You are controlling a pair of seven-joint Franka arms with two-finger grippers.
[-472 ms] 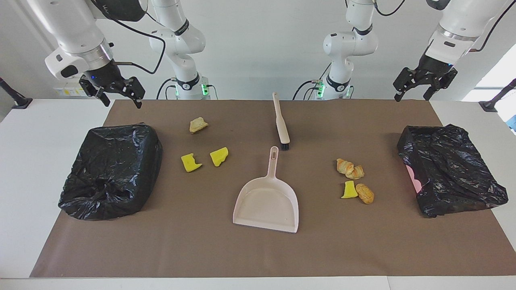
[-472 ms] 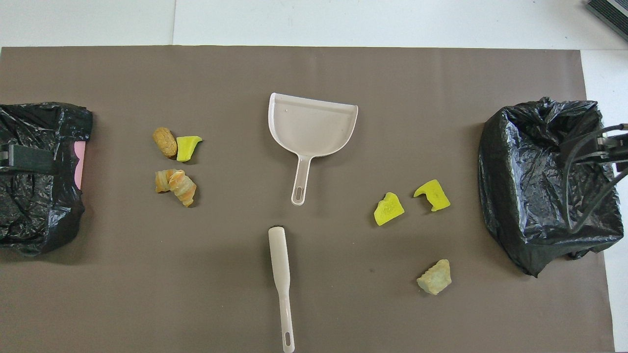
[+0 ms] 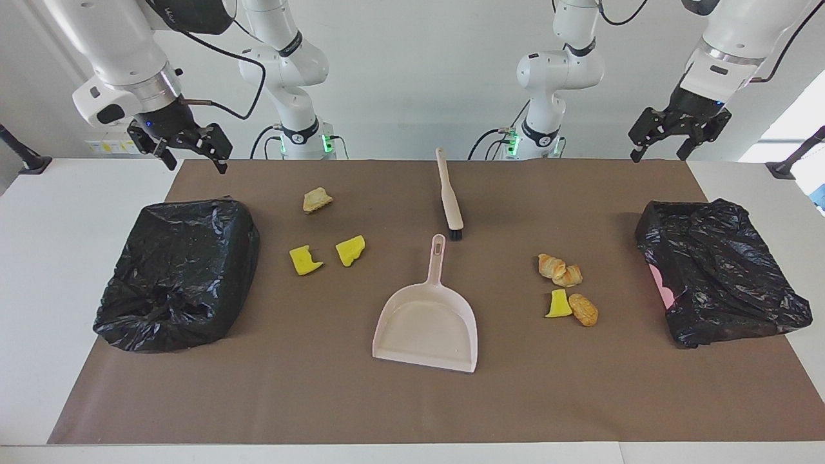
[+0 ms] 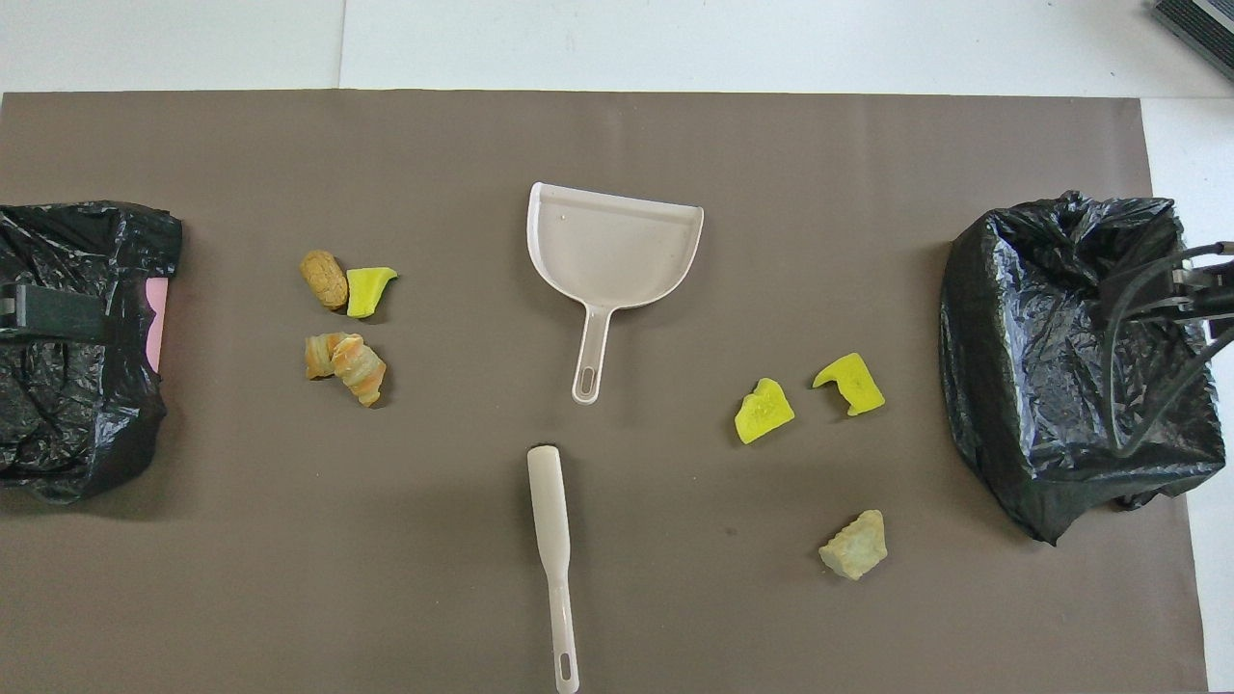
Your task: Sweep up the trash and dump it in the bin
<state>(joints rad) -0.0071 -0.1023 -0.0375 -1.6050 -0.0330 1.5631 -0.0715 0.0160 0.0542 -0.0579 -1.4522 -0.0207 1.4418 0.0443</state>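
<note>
Dustpan (image 3: 425, 322) & brush (image 3: 449, 196) mid-mat, untouched

three yellow sponge chunks (image 3: 305, 260) (image 3: 350, 249) (image 3: 558, 304), three bread-like lumps (image 3: 317, 199) (image 3: 551, 265) (image 3: 570, 276) (image 3: 584, 309), two black bag-lined bins (image 3: 177, 274) (image 3: 718, 270), one dustpan (image 3: 427, 320), one brush (image 3: 449, 201).

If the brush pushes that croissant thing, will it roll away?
The croissant probably would roll a little: it looks rounded and ridged. Its curved, uneven shape should likely stop it soon. It looks light, so the brush could move it easily, maybe bumping the yellow sponge piece beside it.
</note>
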